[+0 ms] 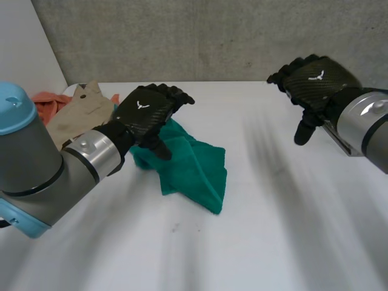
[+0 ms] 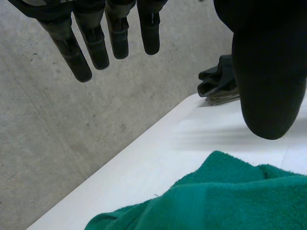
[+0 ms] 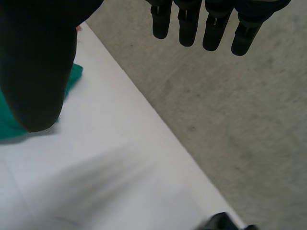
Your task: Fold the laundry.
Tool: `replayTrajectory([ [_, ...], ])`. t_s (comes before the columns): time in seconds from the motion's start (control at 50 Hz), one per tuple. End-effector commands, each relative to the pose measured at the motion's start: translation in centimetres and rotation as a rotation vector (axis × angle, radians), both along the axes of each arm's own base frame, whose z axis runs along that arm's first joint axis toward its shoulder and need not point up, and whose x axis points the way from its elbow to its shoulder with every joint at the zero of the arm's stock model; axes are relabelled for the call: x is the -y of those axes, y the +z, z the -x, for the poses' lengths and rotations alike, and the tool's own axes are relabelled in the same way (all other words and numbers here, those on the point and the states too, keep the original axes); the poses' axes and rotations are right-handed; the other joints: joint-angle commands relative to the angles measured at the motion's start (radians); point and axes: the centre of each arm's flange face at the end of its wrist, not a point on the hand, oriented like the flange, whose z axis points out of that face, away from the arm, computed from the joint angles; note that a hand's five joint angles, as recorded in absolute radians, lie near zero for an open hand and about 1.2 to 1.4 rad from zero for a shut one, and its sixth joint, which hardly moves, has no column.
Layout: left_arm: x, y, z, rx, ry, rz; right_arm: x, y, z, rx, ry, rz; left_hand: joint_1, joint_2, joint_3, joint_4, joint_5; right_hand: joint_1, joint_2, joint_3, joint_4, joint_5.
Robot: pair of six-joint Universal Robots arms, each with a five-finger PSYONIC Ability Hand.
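A green towel (image 1: 193,165) lies crumpled and partly folded on the white table (image 1: 273,230), left of the middle. My left hand (image 1: 145,113) hovers just above the towel's far left part, fingers straight, holding nothing. In the left wrist view the towel (image 2: 225,201) lies under the palm, below the straight fingers (image 2: 96,43) and the thumb (image 2: 268,72). My right hand (image 1: 312,82) hangs open above the table's far right side, well apart from the towel. In the right wrist view its fingers (image 3: 211,24) are straight, and the towel (image 3: 9,120) shows beyond the thumb (image 3: 38,62).
A heap of other laundry sits at the table's far left corner: a beige garment (image 1: 76,112) and an orange one (image 1: 48,103). A grey concrete wall (image 1: 212,36) stands behind the table. A stack of folded laundry shows far off in the left wrist view.
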Motion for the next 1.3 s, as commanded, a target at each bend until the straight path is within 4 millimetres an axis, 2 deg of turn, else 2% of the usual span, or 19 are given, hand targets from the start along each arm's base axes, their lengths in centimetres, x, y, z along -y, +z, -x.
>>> replayTrajectory([
  [0.02, 0.4, -0.7, -0.7, 0.018, 0.080, -0.015, 1.1, -3.5, -0.9, 0.031, 0.025, -0.146, -0.024, -0.029, -0.028, -0.026, -0.018, -0.057, -0.030, -0.038, -0.035, -0.043],
  [0.14, 0.6, -1.5, -0.1, 0.040, 0.065, -0.015, 1.4, -5.6, -1.0, 0.013, 0.031, -0.210, -0.012, -0.017, -0.017, -0.014, -0.006, -0.057, -0.030, -0.038, -0.035, -0.043],
  [0.18, 1.1, -2.7, 0.3, 0.069, 0.057, -0.020, 1.3, -6.1, -1.1, 0.007, 0.030, -0.225, -0.009, -0.014, -0.014, -0.011, -0.003, -0.057, -0.030, -0.038, -0.035, -0.043],
  [0.28, 1.9, -5.5, 4.2, 0.195, -0.041, 0.063, 0.6, -7.7, -0.8, -0.010, 0.027, -0.276, 0.032, 0.027, 0.027, 0.030, 0.038, -0.057, -0.030, -0.038, -0.035, -0.043],
  [0.42, 2.9, -9.7, 5.5, 0.369, -0.085, 0.085, 0.1, -9.4, -0.1, -0.024, 0.011, -0.328, 0.038, 0.033, 0.033, 0.036, 0.044, -0.057, -0.030, -0.038, -0.035, -0.043],
  [0.48, 3.2, -11.1, 5.6, 0.407, -0.098, 0.072, -0.1, -10.0, -0.1, -0.029, 0.015, -0.332, 0.219, 0.214, 0.215, 0.217, 0.226, -0.057, -0.030, -0.038, -0.035, -0.043],
  [0.54, 3.4, -11.5, 5.7, 0.413, -0.093, 0.073, -0.2, -10.3, -0.1, -0.031, 0.017, -0.325, 0.709, 0.704, 0.704, 0.707, 0.715, -0.057, -0.030, -0.038, -0.035, -0.043],
  [0.56, 3.4, -11.3, 5.7, 0.415, -0.084, 0.078, -0.2, -10.3, -0.1, -0.030, 0.018, -0.324, 0.908, 0.903, 0.903, 0.906, 0.914, -0.057, -0.030, -0.038, -0.035, -0.043],
  [0.6, 3.5, -10.9, 5.7, 0.413, -0.074, 0.087, 0.0, -10.1, -0.1, -0.027, 0.017, -0.315, 1.053, 1.048, 1.048, 1.051, 1.059, -0.057, -0.030, -0.038, -0.035, -0.043],
  [0.62, 3.5, -9.8, 5.8, 0.402, -0.063, 0.108, 0.1, -10.0, 0.0, -0.026, 0.016, -0.312, 1.114, 1.109, 1.110, 1.112, 1.121, -0.057, -0.030, -0.038, -0.035, -0.043],
  [0.78, 2.7, -3.6, 5.5, 0.343, 0.005, 0.220, 0.5, -8.8, 0.0, 0.013, -0.002, -0.285, 1.115, 1.110, 1.110, 1.113, 1.121, -0.057, -0.030, -0.038, -0.035, -0.043],
  [0.8, 2.1, -1.3, 5.2, 0.315, 0.028, 0.255, 0.6, -8.6, 0.1, 0.023, -0.007, -0.286, 1.115, 1.110, 1.110, 1.113, 1.121, -0.057, -0.030, -0.038, -0.035, -0.043],
  [0.82, 1.8, -0.6, 5.2, 0.308, 0.034, 0.266, 0.6, -8.4, 0.1, 0.040, -0.012, -0.289, 1.115, 1.110, 1.110, 1.113, 1.121, -0.057, -0.030, -0.038, -0.035, -0.043],
  [0.84, 1.2, 1.3, 4.8, 0.283, 0.056, 0.293, 0.5, -8.3, 0.0, 0.092, -0.026, -0.316, 1.115, 1.110, 1.110, 1.113, 1.121, -0.057, -0.030, -0.038, -0.035, -0.043],
  [0.96, -0.5, 6.0, 3.0, 0.181, 0.108, 0.326, 0.8, -8.9, -0.9, 0.381, -0.065, -0.482, 1.115, 1.110, 1.110, 1.113, 1.121, -0.057, -0.030, -0.038, -0.035, -0.043],
  [1.06, -1.4, 7.6, 2.3, 0.125, 0.126, 0.311, 1.6, -12.3, -2.6, 0.598, -0.070, -0.675, 1.115, 1.110, 1.110, 1.113, 1.121, -0.057, -0.030, -0.038, -0.035, -0.043],
  [1.12, -1.7, 8.3, 2.0, 0.109, 0.143, 0.309, 0.6, -13.7, -5.3, 0.703, -0.035, -0.774, 1.115, 1.110, 1.110, 1.113, 1.121, -0.057, -0.030, -0.038, -0.035, -0.043],
  [1.14, -1.7, 8.2, 1.9, 0.110, 0.150, 0.305, -0.2, -14.5, -6.9, 0.732, -0.004, -0.813, 1.115, 1.110, 1.110, 1.113, 1.121, -0.057, -0.030, -0.038, -0.035, -0.043],
  [1.3, -2.6, 8.0, 2.2, 0.116, 0.168, 0.288, -1.0, -17.2, -12.0, 0.815, 0.082, -0.881, 1.115, 1.110, 1.110, 1.113, 1.121, -0.057, -0.030, -0.038, -0.035, -0.043],
])
